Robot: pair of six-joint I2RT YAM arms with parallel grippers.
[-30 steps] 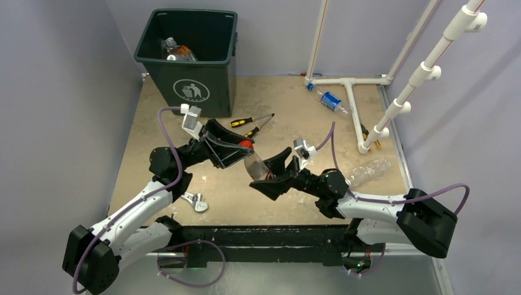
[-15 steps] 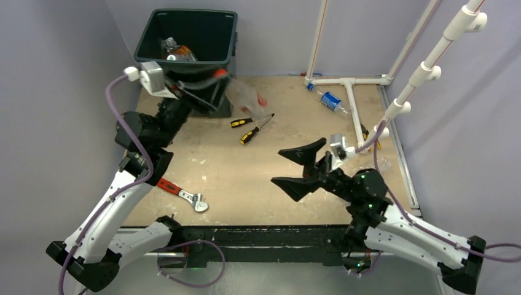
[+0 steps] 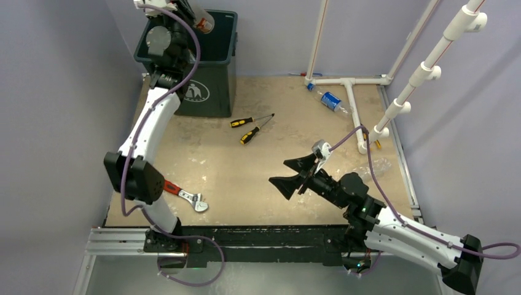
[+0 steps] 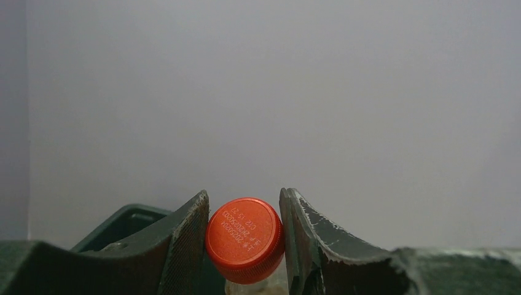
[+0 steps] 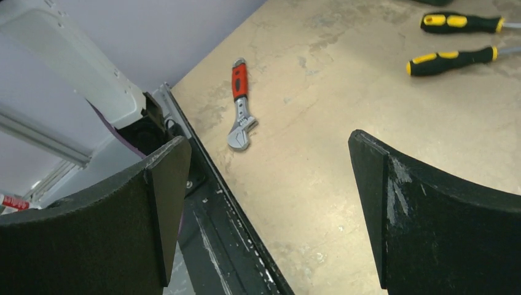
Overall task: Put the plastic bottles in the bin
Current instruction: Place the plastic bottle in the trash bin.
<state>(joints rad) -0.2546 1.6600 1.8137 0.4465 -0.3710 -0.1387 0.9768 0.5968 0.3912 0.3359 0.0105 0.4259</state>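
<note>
Sitting between the left jaws is the red-capped bottle (image 4: 245, 239).

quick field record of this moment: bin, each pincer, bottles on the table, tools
bin: dark green square plastic bin, far left corner
left pincer: shut on clear plastic bottle with red cap, held above the bin
right pincer: open, empty, well above tan tabletop
bottle on table: blue-labelled clear plastic bottle, lying by white pipe frame
tools: two yellow-and-black screwdrivers, red-handled wrench
</note>
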